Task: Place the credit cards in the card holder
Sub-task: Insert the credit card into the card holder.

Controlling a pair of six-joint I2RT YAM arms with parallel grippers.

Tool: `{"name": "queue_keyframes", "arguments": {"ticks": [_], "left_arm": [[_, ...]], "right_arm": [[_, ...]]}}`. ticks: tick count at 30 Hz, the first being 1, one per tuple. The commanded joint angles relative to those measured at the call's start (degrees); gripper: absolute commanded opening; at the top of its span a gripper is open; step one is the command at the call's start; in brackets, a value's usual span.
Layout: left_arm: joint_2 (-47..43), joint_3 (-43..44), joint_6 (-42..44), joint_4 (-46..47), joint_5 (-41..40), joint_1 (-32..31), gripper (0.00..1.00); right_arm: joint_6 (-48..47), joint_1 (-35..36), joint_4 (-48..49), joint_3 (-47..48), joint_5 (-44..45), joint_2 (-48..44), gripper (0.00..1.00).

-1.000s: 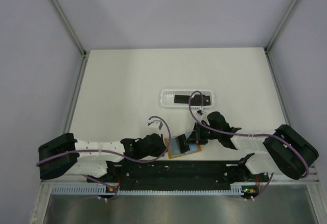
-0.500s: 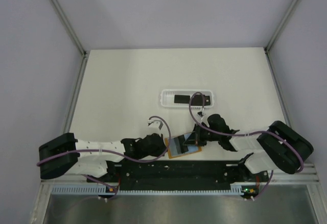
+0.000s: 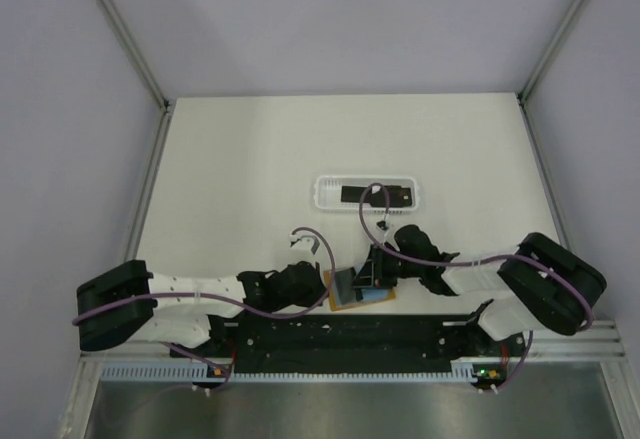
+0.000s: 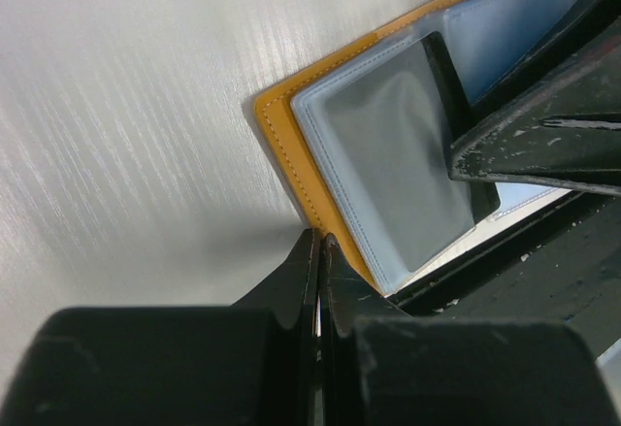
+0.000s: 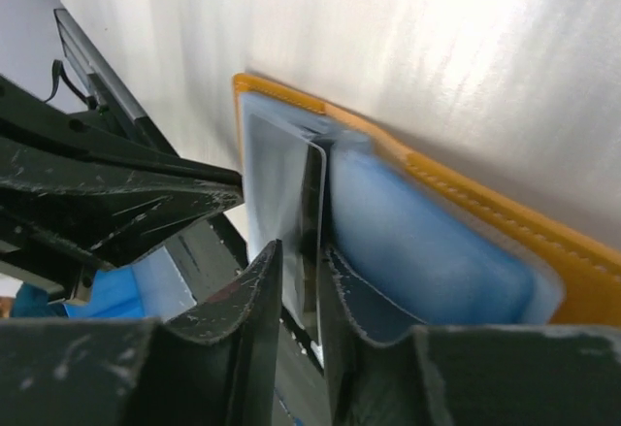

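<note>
Open orange-tan folding card holder (image 3: 358, 288) on the bench (image 3: 250, 159), thin black credit card (image 5: 286, 193) half in its clear sleeve. Left claw (image 4: 318, 251) clamped tight at the holder's edge; right claw (image 5: 299, 251) straddles the card, can't tell if it's gripping.

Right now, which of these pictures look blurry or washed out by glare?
Left wrist view: the left claw up close is a dark blur, while the stitching on the card holder is sharp. Right wrist view: glare streaks the table, and the right claw looks slightly soft. Top view: even, soft light.
</note>
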Motion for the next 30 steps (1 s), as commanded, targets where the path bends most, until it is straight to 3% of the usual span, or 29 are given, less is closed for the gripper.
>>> {"name": "queue_keyframes", "arguments": {"ticks": [1, 6, 7, 9, 20, 26, 28, 30], "left_arm": [[0.99, 0.21, -0.16, -1.07, 0.26, -0.16, 0.00], [1.16, -0.06, -0.33, -0.99, 0.08, -0.16, 0.00], [1.25, 0.03, -0.24, -0.99, 0.09, -0.16, 0.00], [1.34, 0.03, -0.33, -0.90, 0.09, -0.16, 0.00], [1.60, -0.23, -0.33, -0.72, 0.09, -0.16, 0.00], [2.04, 0.03, -0.42, -0.20, 0.44, -0.16, 0.00], [2.31, 0.29, -0.33, -0.11, 0.44, -0.16, 0.00], [2.66, 0.65, -0.24, -0.11, 0.44, -0.16, 0.00]], "right_arm": [[-4.79, 1.39, -12.48, 3.60, 4.61, -5.58, 0.28], [-9.54, 1.39, -26.82, 8.79, 9.53, -12.88, 0.44], [-10.16, 1.39, -28.40, 9.58, 9.98, -13.50, 0.51], [-10.77, 1.39, -31.21, 10.46, 10.77, -14.12, 0.53], [-13.23, 1.57, -40.01, 12.75, 17.18, -17.54, 0.53], [-14.99, 1.57, -43.09, 14.42, 20.78, -18.43, 0.35], [-16.13, 1.48, -45.11, 15.56, 22.02, -17.81, 0.37], [-16.93, 1.48, -46.96, 16.61, 23.60, -17.55, 0.47]]}}
